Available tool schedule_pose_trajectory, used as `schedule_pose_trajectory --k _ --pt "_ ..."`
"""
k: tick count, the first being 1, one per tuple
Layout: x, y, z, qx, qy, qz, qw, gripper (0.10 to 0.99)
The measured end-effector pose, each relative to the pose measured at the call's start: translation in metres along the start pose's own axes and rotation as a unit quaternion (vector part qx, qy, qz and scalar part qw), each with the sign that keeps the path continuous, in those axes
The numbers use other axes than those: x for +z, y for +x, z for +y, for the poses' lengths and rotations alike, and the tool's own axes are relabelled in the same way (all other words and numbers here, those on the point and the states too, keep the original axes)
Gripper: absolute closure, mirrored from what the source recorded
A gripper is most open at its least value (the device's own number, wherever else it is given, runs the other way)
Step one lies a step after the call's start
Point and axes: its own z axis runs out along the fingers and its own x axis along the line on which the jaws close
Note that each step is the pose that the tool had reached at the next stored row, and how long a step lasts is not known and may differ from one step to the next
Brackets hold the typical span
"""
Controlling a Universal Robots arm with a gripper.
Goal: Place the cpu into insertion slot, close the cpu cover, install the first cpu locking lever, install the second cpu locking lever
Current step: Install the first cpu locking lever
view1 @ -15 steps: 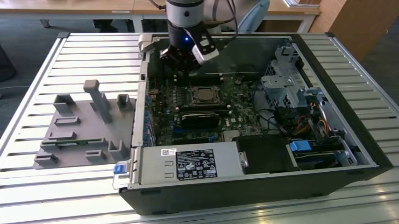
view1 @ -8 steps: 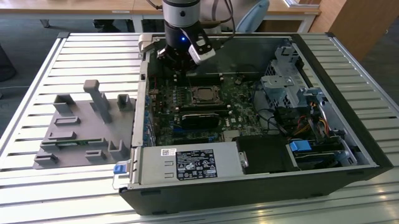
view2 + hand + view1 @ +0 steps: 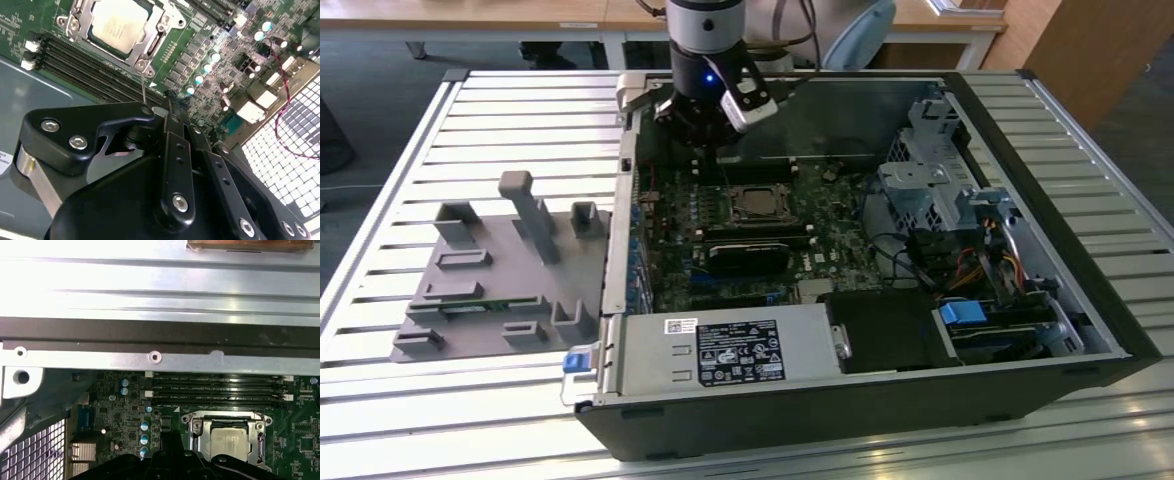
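Claw: the claw [image 3: 171,100] is hanging inside the open computer case [image 3: 1067,330], low over the green board. Its fingers [image 3: 172,135] are sitting narrow, tips together with no gap showing.
Chip: the pale square chip [image 3: 117,22] is lying flat in the socket [image 3: 755,203], near the claw tip and lower than it.
Cover: the silvery cover frame [image 3: 198,429] is lying down flat around the chip.
Lever: a thin metal lever [image 3: 143,85] is standing up from the socket's corner, reaching just beside the claw tip. The claw is not pinching it.
Memory slots: long black memory slots [image 3: 220,387] are running just beside the socket.
Tabletop: the slatted tabletop [image 3: 400,400] is carrying the case and a grey holder [image 3: 480,270], which is standing well apart from the claw.
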Motion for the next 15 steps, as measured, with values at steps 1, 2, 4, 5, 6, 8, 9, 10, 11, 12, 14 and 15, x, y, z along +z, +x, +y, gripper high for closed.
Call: schedule_pose_trajectory --k 1,2,4,5,6,8,9,10,11,12,14,15 --pt "0.0001 0.0 0.0009 0.0 0.0 0.0 1.0 0.98" --pt "0.0002 0.0 0.0017 0.0 0.0 0.0 1.0 0.98" --pt "0.0005 0.0 0.0039 0.0 0.0 0.0 1.0 0.98" --pt "0.0007 0.0 0.005 0.0 0.0 0.0 1.0 0.98" --pt "0.0008 0.0 0.006 0.0 0.0 0.0 1.0 0.98" --pt "0.0009 0.0 0.0073 0.0 0.0 0.0 1.0 0.98" --pt "0.001 0.0 0.0073 0.0 0.0 0.0 1.0 0.98" --pt "0.0011 -0.0001 0.0074 0.0 -0.0001 0.0 1.0 0.98" --pt "0.0011 -0.0003 0.0075 0.0 0.0 0.0 1.0 0.98" --pt "0.0012 -0.0007 0.0076 0.0 0.0 0.0 1.0 0.98" --pt "0.0013 -0.0023 0.0078 0.0 0.0 0.0 1.0 0.98" --pt "0.0014 -0.0033 0.0079 0.0 0.0 0.0 1.0 0.98"
